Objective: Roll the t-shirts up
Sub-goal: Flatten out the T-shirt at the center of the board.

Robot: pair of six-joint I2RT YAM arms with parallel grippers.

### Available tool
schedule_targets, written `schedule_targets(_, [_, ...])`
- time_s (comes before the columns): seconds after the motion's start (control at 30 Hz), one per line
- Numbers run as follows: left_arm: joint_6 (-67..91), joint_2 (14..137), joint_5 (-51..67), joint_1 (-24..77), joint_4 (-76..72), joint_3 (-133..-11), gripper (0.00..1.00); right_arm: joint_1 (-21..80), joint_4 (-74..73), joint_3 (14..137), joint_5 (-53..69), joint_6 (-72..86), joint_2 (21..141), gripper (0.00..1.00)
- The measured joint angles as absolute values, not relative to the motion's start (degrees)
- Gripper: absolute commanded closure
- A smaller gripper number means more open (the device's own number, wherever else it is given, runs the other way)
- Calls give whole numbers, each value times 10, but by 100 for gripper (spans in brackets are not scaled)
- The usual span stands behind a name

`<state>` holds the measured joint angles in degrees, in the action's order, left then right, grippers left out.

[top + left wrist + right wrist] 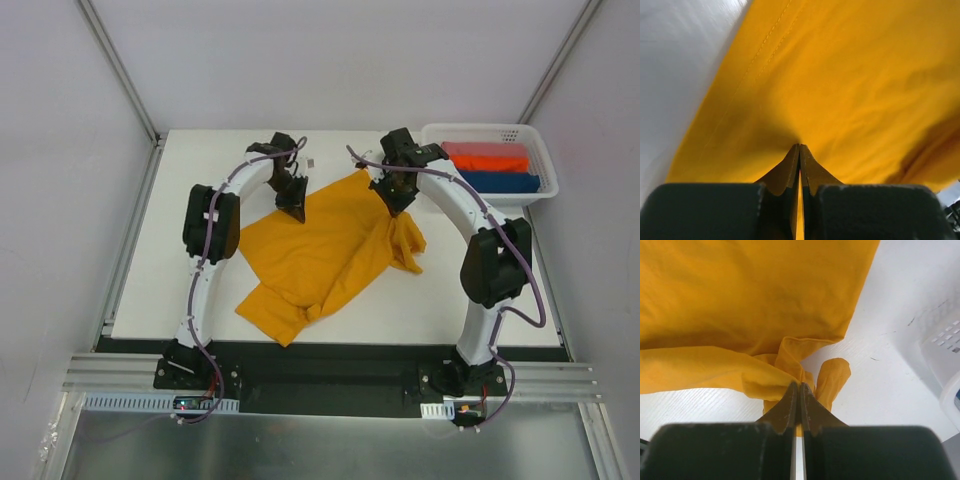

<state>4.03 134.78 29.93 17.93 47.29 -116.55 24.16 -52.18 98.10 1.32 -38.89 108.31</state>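
- The mustard t-shirt point(320, 250) lies crumpled near the middle of the white bench point(150, 290), between the two arms. Its lower corner reaches toward the near edge.
- The left tool point(293, 208) is at the shirt's far-left edge, pointing down onto the cloth.
- In the left wrist view its fingers point(788, 167) are pressed together with only a sliver of gap. A fold of the yellow cloth is pinched between them and spreads away in front of the tips.
- The right tool point(397, 205) is at the shirt's far-right part, where the cloth bunches into a hanging flap.
- In the right wrist view its fingers point(812, 410) are likewise closed tight. They nip a gathered knot of hem or sleeve, and a small lobe of cloth sticks out just to the right of the tips.
- Both held spots sit on the far side of the shirt, and the rest of the cloth trails toward the arm bases.
- A white basket point(490, 130) stands at the far-right corner of the bench, well apart from the mustard shirt.
- In it lie a red-orange t-shirt point(490, 158) and a dark blue t-shirt point(500, 182) side by side.
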Motion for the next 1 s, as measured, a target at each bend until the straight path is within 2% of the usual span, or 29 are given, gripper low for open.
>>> schedule_targets(0.1, [65, 1377, 258, 199, 479, -1159, 100, 238, -518, 981, 6, -385, 1083, 99])
schedule_targets(0.2, [90, 1345, 210, 206, 469, -1106, 100, 237, -516, 981, 5, -383, 1083, 99])
schedule_targets(0.53, [176, 1103, 177, 191, 456, -710, 100, 234, -524, 1001, 25, -382, 1089, 99])
schedule_targets(0.57, [178, 1084, 172, 192, 462, -688, 90, 234, -527, 1006, 30, -382, 1094, 96])
schedule_targets(0.63, [182, 1044, 168, 192, 479, -667, 74, 233, -533, 1016, 39, -382, 1109, 78])
schedule_targets(0.67, [180, 1028, 167, 191, 481, -668, 63, 233, -536, 1018, 43, -382, 1116, 60])
schedule_targets(0.77, [169, 982, 161, 185, 485, -716, 42, 233, -546, 1018, 51, -387, 1137, 44])
schedule_targets(0.87, [143, 985, 155, 154, 480, -814, 41, 233, -550, 1018, 52, -387, 1142, 41])
schedule_targets(1.0, [103, 1041, 148, 79, 456, -927, 48, 233, -548, 1018, 49, -388, 1138, 41])
